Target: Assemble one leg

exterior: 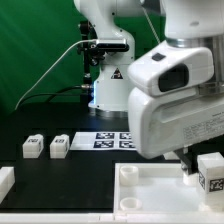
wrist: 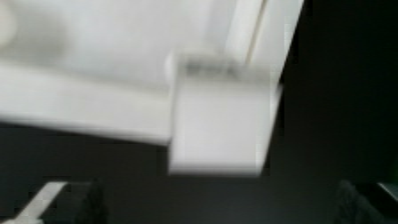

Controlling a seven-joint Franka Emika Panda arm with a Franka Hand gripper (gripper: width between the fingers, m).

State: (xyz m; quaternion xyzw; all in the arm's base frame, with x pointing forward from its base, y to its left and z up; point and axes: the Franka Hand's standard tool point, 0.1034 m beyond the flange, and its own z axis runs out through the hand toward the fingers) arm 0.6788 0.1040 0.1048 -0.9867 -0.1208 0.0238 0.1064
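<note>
A white leg block (exterior: 211, 170) with a black-and-white tag stands at the right end of the large white rimmed tray (exterior: 150, 192). In the blurred wrist view the leg (wrist: 222, 125) lies against the tray's rim (wrist: 89, 90). My gripper (exterior: 188, 162) hangs just behind that leg in the exterior view. In the wrist view my gripper (wrist: 217, 205) is open. Its dark fingertips (wrist: 63, 200) stand far apart with nothing between them, and the leg is just beyond them. Two more legs (exterior: 33, 146) (exterior: 59, 146) sit on the black table at the exterior view's left.
The marker board (exterior: 115, 140) lies on the table behind the tray. A white piece (exterior: 5, 182) shows at the exterior view's left edge. The robot base (exterior: 108, 90) stands at the back, before a green backdrop.
</note>
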